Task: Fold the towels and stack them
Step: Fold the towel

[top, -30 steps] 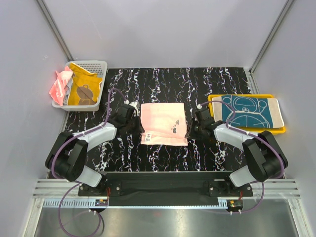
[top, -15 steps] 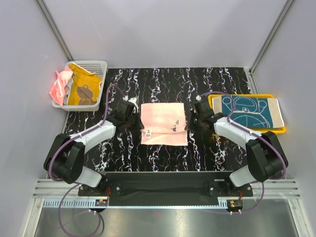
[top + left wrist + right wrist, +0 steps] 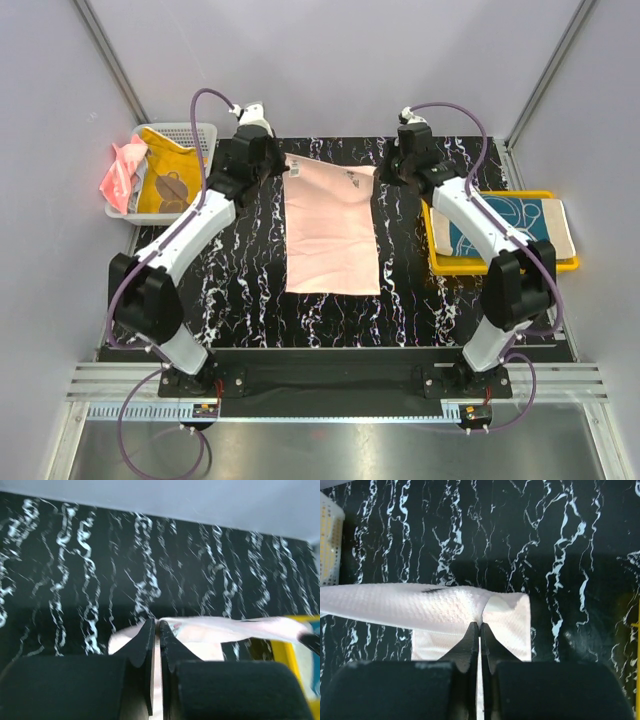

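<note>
Pale peach square cloth towel (image 3: 330, 225), pinched at both far corners, lies at the table's centre.
The left gripper (image 3: 155, 626) is clamped narrow on the towel's 11 o'clock corner and the right gripper (image 3: 479, 626) on its 1 o'clock corner. The far edge spans raised between them, and the near half lies flat on the black marbled table (image 3: 240, 290). A teal-and-cream patterned towel (image 3: 520, 225) rests on the yellow plastic tray (image 3: 520, 194) at 3 o'clock, and a white mesh basket (image 3: 195, 128) sits at 10 o'clock.

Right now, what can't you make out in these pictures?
Top view: wrist housings cover both grips on the far corners of the peach towel.
Left wrist view: motion blur smears the towel beyond the left gripper.
Top view: the orange-yellow towel hides whatever lies under it in the basket.
Top view: the right arm crosses the teal towel's left end on the tray.
</note>
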`<action>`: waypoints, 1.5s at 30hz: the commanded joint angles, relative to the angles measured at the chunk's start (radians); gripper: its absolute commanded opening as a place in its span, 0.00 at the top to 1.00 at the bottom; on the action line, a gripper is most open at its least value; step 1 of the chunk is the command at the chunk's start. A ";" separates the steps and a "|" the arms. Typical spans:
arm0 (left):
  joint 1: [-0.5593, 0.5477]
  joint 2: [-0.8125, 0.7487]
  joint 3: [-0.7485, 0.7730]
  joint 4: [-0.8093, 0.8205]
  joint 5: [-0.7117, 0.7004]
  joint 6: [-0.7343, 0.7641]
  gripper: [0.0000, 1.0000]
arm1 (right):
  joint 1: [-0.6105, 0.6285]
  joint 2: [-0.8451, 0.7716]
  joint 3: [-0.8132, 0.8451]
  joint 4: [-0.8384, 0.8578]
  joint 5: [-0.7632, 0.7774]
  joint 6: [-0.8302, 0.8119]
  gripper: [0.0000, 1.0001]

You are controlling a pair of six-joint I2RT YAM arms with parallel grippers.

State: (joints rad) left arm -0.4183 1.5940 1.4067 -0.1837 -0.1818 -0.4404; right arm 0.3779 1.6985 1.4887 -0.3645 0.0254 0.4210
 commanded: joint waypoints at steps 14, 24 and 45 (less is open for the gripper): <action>0.062 0.044 0.031 0.052 -0.012 0.043 1.00 | -0.022 0.023 0.111 -0.063 0.021 -0.051 1.00; 0.058 -0.091 -0.162 0.029 0.054 -0.003 1.00 | -0.024 -0.163 -0.128 -0.068 -0.002 0.004 1.00; 0.009 -0.253 -0.374 0.023 0.051 -0.018 1.00 | -0.019 -0.370 -0.396 -0.051 -0.105 0.035 1.00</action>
State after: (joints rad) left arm -0.4198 1.3842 1.0428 -0.1848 -0.0521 -0.4728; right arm 0.3683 1.3781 1.1122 -0.4034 -0.1249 0.4679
